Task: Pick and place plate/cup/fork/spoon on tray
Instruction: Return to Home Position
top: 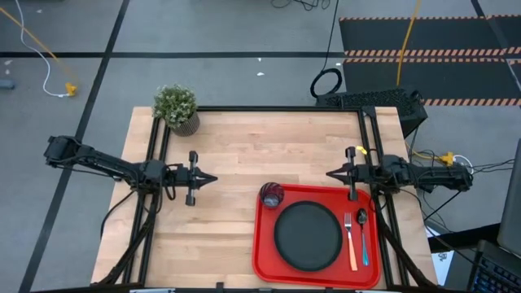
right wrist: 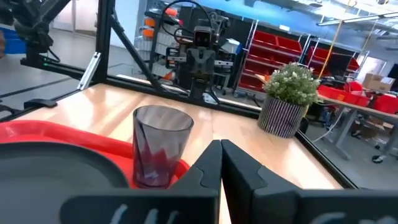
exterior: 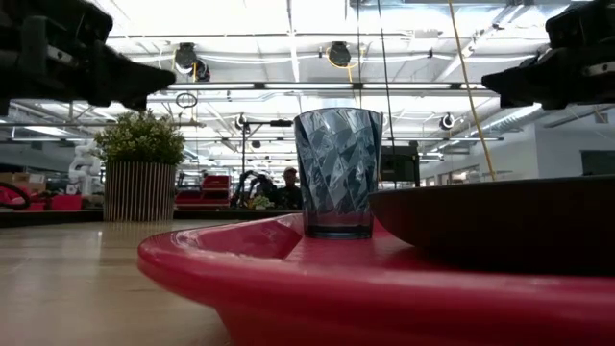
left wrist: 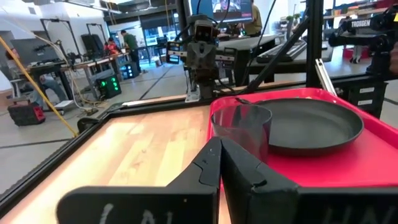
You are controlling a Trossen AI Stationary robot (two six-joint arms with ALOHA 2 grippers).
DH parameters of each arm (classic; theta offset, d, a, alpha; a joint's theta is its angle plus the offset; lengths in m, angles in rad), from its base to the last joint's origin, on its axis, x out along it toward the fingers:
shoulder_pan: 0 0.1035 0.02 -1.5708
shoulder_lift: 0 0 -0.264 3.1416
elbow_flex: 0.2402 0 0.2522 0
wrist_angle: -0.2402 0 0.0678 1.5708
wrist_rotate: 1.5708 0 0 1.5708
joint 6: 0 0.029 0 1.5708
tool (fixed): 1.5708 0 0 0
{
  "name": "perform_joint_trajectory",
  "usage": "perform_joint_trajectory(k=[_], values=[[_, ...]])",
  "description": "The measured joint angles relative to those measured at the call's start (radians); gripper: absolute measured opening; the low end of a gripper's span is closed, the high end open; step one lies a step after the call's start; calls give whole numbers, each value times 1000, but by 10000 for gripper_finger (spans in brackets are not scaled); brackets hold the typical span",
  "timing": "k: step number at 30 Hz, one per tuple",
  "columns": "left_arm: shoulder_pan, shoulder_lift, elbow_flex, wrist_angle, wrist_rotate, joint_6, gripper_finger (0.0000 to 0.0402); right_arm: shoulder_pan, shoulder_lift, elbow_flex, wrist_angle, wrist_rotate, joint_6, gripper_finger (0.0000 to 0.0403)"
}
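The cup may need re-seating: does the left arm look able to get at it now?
Probably yes: the left gripper, shut, points toward the cup at the near corner of the tray, only table between them; the plate lies beyond.

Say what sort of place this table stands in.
Probably a robotics lab or workshop: racks of red storage bins, hazard-striped floor mats, and a person among equipment benches beyond the table.

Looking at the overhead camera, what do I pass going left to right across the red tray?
On the tray: cup → plate → fork → spoon.
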Motion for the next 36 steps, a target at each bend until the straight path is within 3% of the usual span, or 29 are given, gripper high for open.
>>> perform_joint_trajectory(k=[8,13,16,26,36], values=[[0,-99,-9,-83,-3,-10,8,-42,5,-1,1,48,33,0],[-1,-182,-8,-99,92,71,4,-42,7,-2,17,48,63,0],[15,-247,-8,-145,98,87,7,-42,7,-2,54,54,83,0],[114,-455,-8,-399,85,25,10,-42,7,-3,102,53,82,0],[167,-579,-8,-658,80,-39,12,-42,7,-3,104,51,82,0]])
